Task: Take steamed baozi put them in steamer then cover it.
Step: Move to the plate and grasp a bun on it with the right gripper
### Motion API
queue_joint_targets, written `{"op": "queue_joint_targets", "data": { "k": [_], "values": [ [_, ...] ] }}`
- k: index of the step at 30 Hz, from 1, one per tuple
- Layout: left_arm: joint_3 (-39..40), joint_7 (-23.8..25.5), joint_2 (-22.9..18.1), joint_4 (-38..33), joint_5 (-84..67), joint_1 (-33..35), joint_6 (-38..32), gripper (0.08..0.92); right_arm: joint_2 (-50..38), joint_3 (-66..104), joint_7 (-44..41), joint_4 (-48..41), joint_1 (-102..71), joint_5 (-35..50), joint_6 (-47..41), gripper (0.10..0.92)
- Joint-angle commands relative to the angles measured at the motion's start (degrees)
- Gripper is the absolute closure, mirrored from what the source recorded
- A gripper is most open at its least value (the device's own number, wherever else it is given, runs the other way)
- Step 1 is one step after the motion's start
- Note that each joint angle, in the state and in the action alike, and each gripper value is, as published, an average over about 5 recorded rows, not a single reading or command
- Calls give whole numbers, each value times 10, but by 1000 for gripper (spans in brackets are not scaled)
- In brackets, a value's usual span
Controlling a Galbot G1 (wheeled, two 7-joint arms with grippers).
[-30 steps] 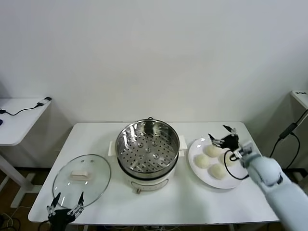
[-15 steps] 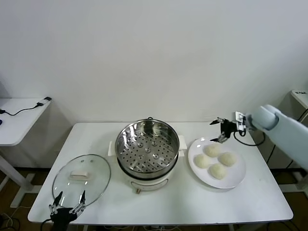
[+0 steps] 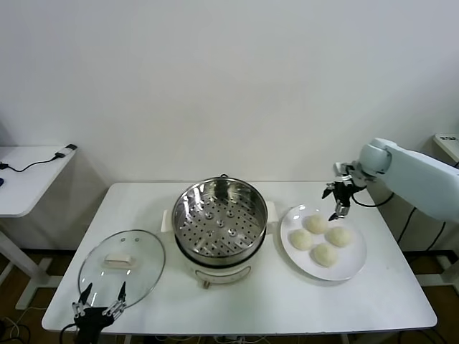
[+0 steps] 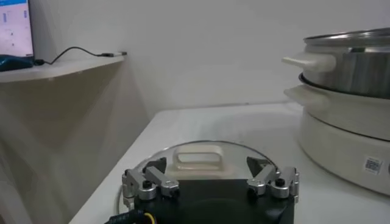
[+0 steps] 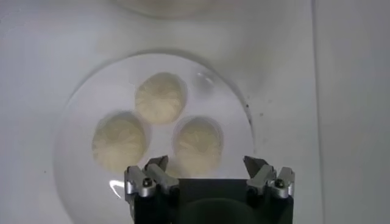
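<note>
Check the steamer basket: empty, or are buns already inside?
Empty. The steamer shows only its bare perforated floor, and all four baozi sit on the white plate beside it.

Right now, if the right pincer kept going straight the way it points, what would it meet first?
The right pincer, open and pointing down, would probably meet the baozi at the rear of the white plate first, though depth is hard to judge; it hangs above them.

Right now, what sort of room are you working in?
Probably a lab or office set up as a test kitchen, not a real one: a bare white wall, a plain white table holding just the steamer, lid and a plate of buns, and a side desk with cables.
</note>
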Motion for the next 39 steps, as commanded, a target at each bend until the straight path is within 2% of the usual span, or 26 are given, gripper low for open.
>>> {"op": "queue_joint_targets", "data": {
  "k": [1,26,29,35,39],
  "values": [
    [1,0,-3,6,0,-2,-2,177,74,-40,-12,-91,-24,-16,-18,203],
    [6,-1,-8,13,11,-3,-4,177,124,50,29,-179,-100,-48,-25,223],
    [6,-1,-8,13,12,-2,-4,177,124,55,29,-181,-100,-48,-24,255],
    [5,-2,-9,12,15,-1,-5,177,116,49,26,-162,-87,-38,-26,390],
    [4,-2,-10,5,17,4,-5,177,99,19,19,-120,-49,-21,-27,418]
  ]
}}
